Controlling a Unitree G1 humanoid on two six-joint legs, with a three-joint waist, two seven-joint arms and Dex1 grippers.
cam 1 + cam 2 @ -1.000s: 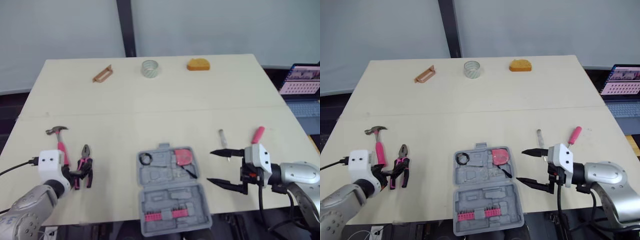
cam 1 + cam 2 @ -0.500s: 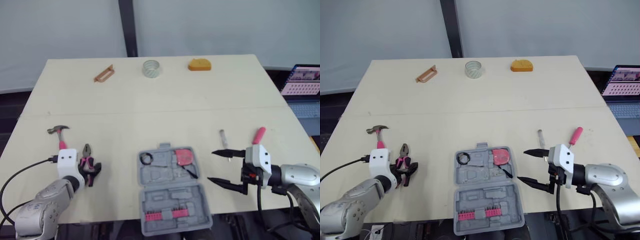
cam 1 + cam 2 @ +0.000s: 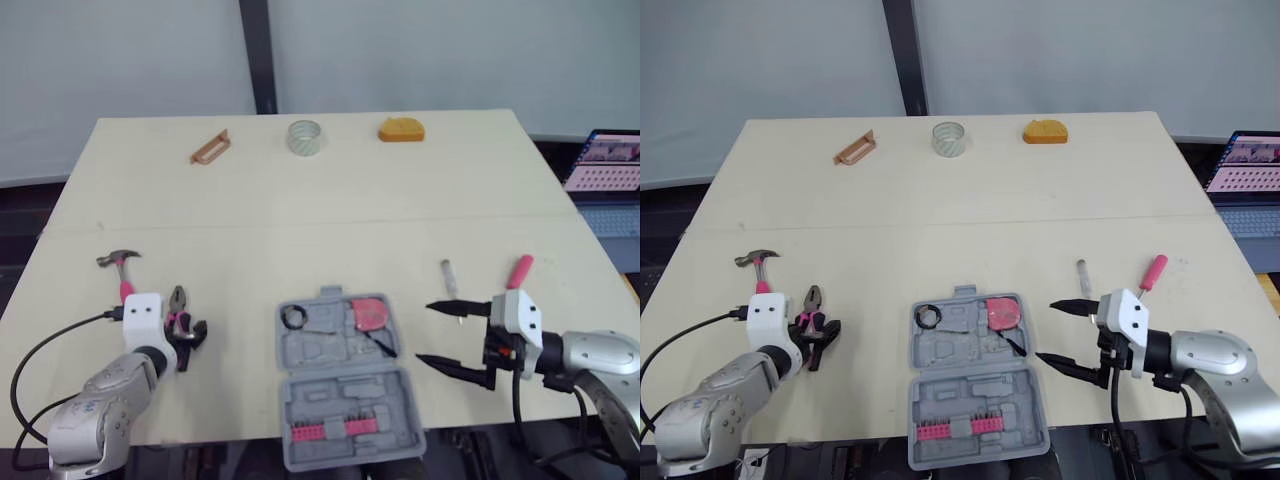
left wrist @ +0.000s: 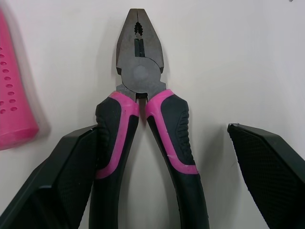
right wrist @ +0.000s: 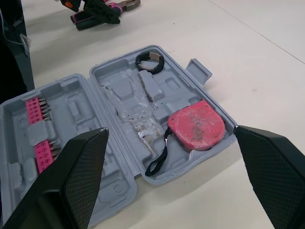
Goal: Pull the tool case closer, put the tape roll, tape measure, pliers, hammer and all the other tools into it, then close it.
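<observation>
- Case: lies open and flat at 6 o'clock on the worktop, by the near edge, both halves facing up.
- Tape measure: red, seated in the far half of the case, at 1 o'clock from the case's middle. A black ring sits in the same half at 11 o'clock. Pink bits line the near half.
- Pliers: flat on the worktop at 9 o'clock from the case, nose towards 12 o'clock, pink-and-black handles towards the robot.
- Left end effector: wide open around the pliers' handles; one finger is against the outer handle, the other stands apart. Nothing is gripped.
- Hammer: just beside the pliers at 10 o'clock from them, head towards 12 o'clock.
- Right end effector: wide open and empty, at 3 o'clock from the case, fingers pointing at it, not touching.
- Screwdriver: pink handle, at 2 o'clock from the case; a small grey bit lies near it.
- Tape roll: at 12 o'clock by the far edge, between a brown handle and an orange object.
</observation>
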